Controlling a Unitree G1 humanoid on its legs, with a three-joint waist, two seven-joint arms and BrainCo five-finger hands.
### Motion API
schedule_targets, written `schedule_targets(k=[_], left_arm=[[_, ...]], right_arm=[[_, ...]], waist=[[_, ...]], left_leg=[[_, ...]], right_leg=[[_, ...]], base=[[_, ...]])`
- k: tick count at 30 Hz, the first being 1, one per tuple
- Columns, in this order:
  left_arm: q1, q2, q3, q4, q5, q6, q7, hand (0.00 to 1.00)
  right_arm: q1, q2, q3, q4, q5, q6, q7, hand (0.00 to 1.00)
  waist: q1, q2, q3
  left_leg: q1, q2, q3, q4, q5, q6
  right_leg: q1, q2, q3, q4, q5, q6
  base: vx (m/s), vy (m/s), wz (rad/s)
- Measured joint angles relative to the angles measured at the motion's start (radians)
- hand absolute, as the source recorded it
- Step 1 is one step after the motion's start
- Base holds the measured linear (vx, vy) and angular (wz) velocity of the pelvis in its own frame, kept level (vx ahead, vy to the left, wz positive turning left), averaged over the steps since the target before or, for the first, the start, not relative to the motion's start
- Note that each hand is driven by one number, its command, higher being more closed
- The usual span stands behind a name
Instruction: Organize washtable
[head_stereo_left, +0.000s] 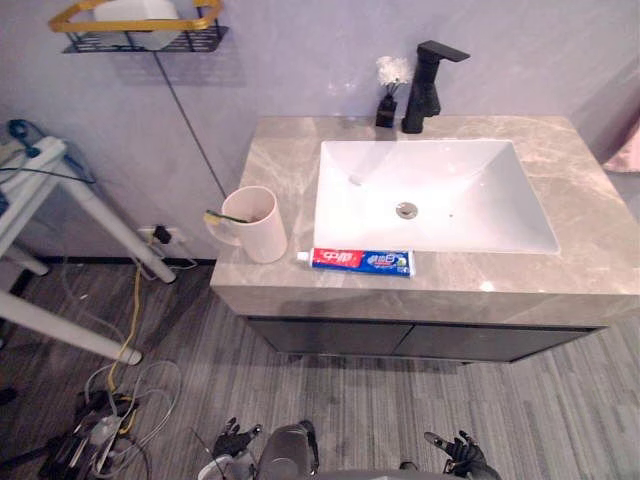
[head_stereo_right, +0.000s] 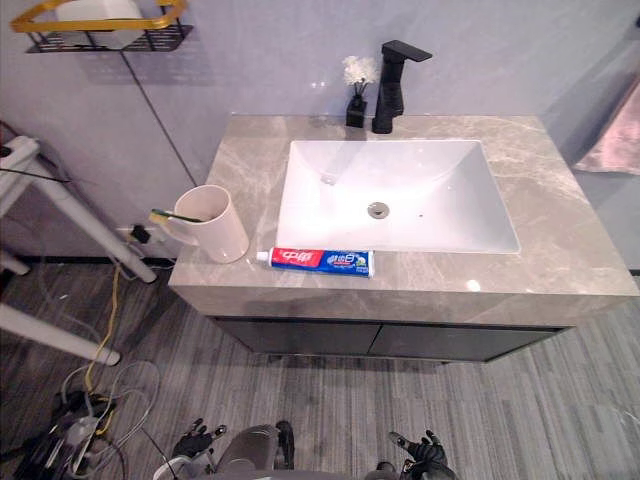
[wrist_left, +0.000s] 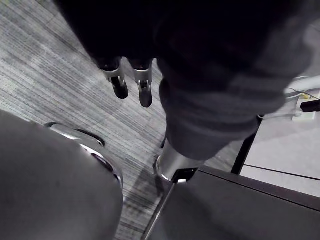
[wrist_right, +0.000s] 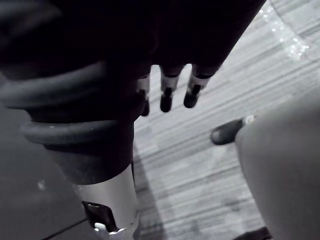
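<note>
Counter: grey stone top on a dark cabinet, set against the wall. It carries everything the task concerns.
Sink: white rectangular basin sunk into the middle of the counter. It is empty, leaving only narrow strips of stone for loose items.
Wall shelf: black wire with a gold rail, fixed above and beyond the counter's left edge. Something white sits in it; I cannot tell what. Probably a storage spot.
Faucet: black, upright at the back edge, spout over the basin.
Cup: pale pink, upright at the left edge near the front left corner, handle outward. It stands close to the drop, so it needs care.
Toothpaste: tube lying flat on the front strip, between the sink's front rim and the counter's front edge, white cap toward the cup. Lying loose like this, it is likely the item to tidy.
Left hand: low over the floor, well short of the counter. Fingers hang relaxed, holding nothing.
Right hand: same height on the other side, fingers spread loosely, empty.
Toothbrush: inside the cup, head leaning over the rim.
Bottle: small, dark, with white sprigs, just beside the faucet at the back edge.
Stage: judged not begun. A reach up to the front strip comes first.
</note>
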Motion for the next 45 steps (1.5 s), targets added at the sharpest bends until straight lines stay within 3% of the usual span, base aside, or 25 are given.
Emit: schedule_targets(k=[1,4,6,8,10,11,12,15,17,18,22,29,33,38,41,45], left_arm=[[0.003,0.015,0.000,0.009,0.001,0.002,0.000,0.00],[0.001,0.018,0.000,0.013,0.005,0.011,0.001,0.00],[-0.003,0.023,-0.016,0.038,0.039,0.013,0.000,0.00],[-0.006,0.027,-0.073,0.038,0.083,0.013,-0.001,0.00],[-0.026,0.025,-0.100,0.039,0.123,0.012,-0.003,0.00],[-0.031,0.031,-0.119,0.038,0.152,0.013,-0.007,0.00],[-0.037,0.029,-0.118,0.043,0.167,0.014,-0.012,0.00],[-0.031,-0.009,-0.114,0.062,0.166,0.015,-0.023,0.00],[-0.033,-0.015,-0.109,0.079,0.167,0.015,-0.024,0.00],[-0.029,0.024,-0.109,0.116,0.157,0.021,-0.025,0.00],[-0.030,0.025,-0.109,0.111,0.157,0.016,-0.025,0.00],[-0.030,0.020,-0.108,0.105,0.184,0.015,-0.022,0.00],[-0.031,0.018,-0.076,0.106,0.211,0.020,-0.022,0.00],[-0.033,0.013,-0.030,0.109,0.217,0.021,-0.022,0.00],[-0.032,0.012,0.010,0.114,0.217,0.021,-0.023,0.00],[-0.027,0.011,0.074,0.117,0.228,0.022,-0.023,0.00]], right_arm=[[0.004,0.010,-0.016,0.014,-0.001,0.004,0.002,0.00],[0.007,0.011,-0.051,0.009,0.000,0.009,0.003,0.00],[0.009,0.008,-0.060,-0.001,0.026,0.009,0.005,0.00],[0.007,0.009,-0.055,-0.011,0.031,0.008,0.016,0.00],[0.001,0.010,-0.046,-0.010,0.031,0.007,0.023,0.00],[0.003,0.016,-0.043,-0.005,0.032,0.007,0.027,0.00],[0.003,0.016,-0.052,0.003,0.036,0.009,0.033,0.00],[0.002,-0.009,-0.056,0.017,0.045,0.009,0.054,0.00],[0.004,-0.019,-0.056,0.022,0.045,0.010,0.063,0.00],[0.026,0.005,-0.035,0.062,0.066,0.009,0.087,0.00],[0.021,0.005,-0.035,0.061,0.066,0.009,0.087,0.00],[0.024,0.003,-0.080,0.066,0.080,0.011,0.087,0.00],[0.040,0.000,-0.198,0.090,0.125,0.016,0.087,0.00],[0.065,-0.009,-0.301,0.090,0.285,0.011,0.086,0.00],[0.064,-0.040,-0.457,0.089,0.403,-0.010,0.083,0.00],[0.069,-0.093,-0.683,0.088,0.451,-0.022,0.069,0.00]], waist=[[-0.001,-0.020,-0.016],[-0.001,-0.023,-0.019],[-0.016,-0.007,-0.018],[-0.042,0.007,-0.032],[-0.057,0.008,-0.033],[-0.058,-0.007,-0.039],[-0.058,-0.015,-0.046],[-0.054,0.042,-0.054],[-0.057,0.049,-0.060],[-0.056,-0.032,-0.113],[-0.055,-0.033,-0.098],[-0.054,-0.026,-0.093],[-0.056,-0.019,-0.089],[-0.059,-0.022,-0.074],[-0.063,-0.023,-0.071],[-0.082,-0.025,-0.070]], left_leg=[[0.017,-0.001,0.044,-0.032,-0.008,0.010],[0.080,-0.012,0.096,-0.116,-0.006,0.011],[0.179,-0.034,0.133,-0.194,0.015,0.038],[0.218,-0.035,0.140,-0.235,0.017,0.045],[0.230,-0.029,0.140,-0.253,0.025,0.048],[0.223,-0.044,0.126,-0.251,0.025,0.047],[0.222,-0.054,0.103,-0.253,0.024,0.044],[0.260,-0.048,0.086,-0.280,0.034,0.029],[0.294,-0.047,0.085,-0.292,0.033,0.028],[0.305,-0.112,-0.008,-0.325,0.034,0.030],[0.305,-0.103,-0.020,-0.363,0.045,0.046],[0.325,-0.102,-0.049,-0.374,0.055,0.042],[0.347,-0.100,-0.050,-0.369,0.045,0.027],[0.359,-0.100,-0.026,-0.352,0.036,0.013],[0.360,-0.099,-0.009,-0.352,0.031,0.014],[0.359,-0.092,-0.002,-0.354,0.024,0.016]], right_leg=[[-0.039,-0.008,0.016,0.031,0.010,0.011],[-0.143,-0.003,0.041,0.175,0.030,0.022],[-0.218,-0.006,0.028,0.349,0.026,0.016],[-0.231,0.001,-0.029,0.365,-0.017,0.001],[-0.245,0.045,-0.059,0.281,-0.039,-0.006],[-0.245,0.083,-0.051,0.127,0.044,-0.035],[-0.235,0.082,-0.067,0.091,0.065,-0.044],[-0.173,0.091,-0.062,0.014,0.090,-0.054],[-0.132,0.098,-0.061,-0.015,0.090,-0.054],[-0.079,0.044,-0.109,-0.109,0.140,-0.028],[-0.093,0.057,-0.116,-0.110,0.147,-0.019],[-0.059,0.060,-0.158,-0.134,0.155,-0.022],[-0.039,0.066,-0.166,-0.137,0.155,-0.022],[-0.041,0.068,-0.142,-0.142,0.161,-0.025],[-0.062,0.069,-0.113,-0.142,0.169,-0.023],[-0.070,0.074,-0.107,-0.143,0.172,-0.025]], base=[[0.09,0.096,-0.80],[0.11,0.126,-0.97],[0.14,0.193,-0.76],[0.17,0.073,-0.15],[0.21,-0.011,0.14],[0.21,-0.065,0.25],[0.22,-0.075,0.23],[0.24,0.001,-0.01],[0.18,0.002,-0.10],[0.00,-0.050,-0.03],[-0.12,-0.073,0.05],[-0.01,-0.043,0.13],[0.01,-0.016,-0.02],[-0.02,-0.026,-0.26],[-0.05,-0.029,-0.30],[-0.06,-0.037,-0.10]])
